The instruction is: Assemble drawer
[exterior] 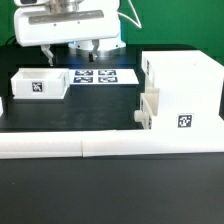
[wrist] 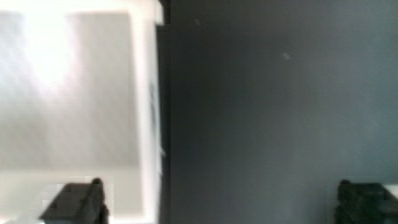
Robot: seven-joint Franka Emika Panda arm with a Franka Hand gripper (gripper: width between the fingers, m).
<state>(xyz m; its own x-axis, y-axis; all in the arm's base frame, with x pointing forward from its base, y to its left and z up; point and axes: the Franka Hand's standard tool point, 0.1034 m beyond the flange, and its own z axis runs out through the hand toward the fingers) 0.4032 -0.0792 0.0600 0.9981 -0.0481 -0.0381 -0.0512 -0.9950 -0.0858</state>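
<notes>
The gripper [wrist: 222, 200], fingers spread wide and empty, hovers above the box [exterior: 40, 82] at the exterior view's left, one box wall between them, likely readying a grasp; the case [exterior: 180, 90] waits at the exterior view's right.

A: Colour of the arm casing [exterior: 68, 22]?
B: White and glossy. Broad, boxy shape with rounded edges, grey shading along the seams.
A: Any wiring?
B: One thin white cable [exterior: 131, 18] curves beside it, on the exterior view's right.
A: And the end effector [wrist: 221, 200]?
B: Two black, blocky fingertips [wrist: 75, 200]. They are blurred in the wrist view, so surface detail is unreadable.
</notes>
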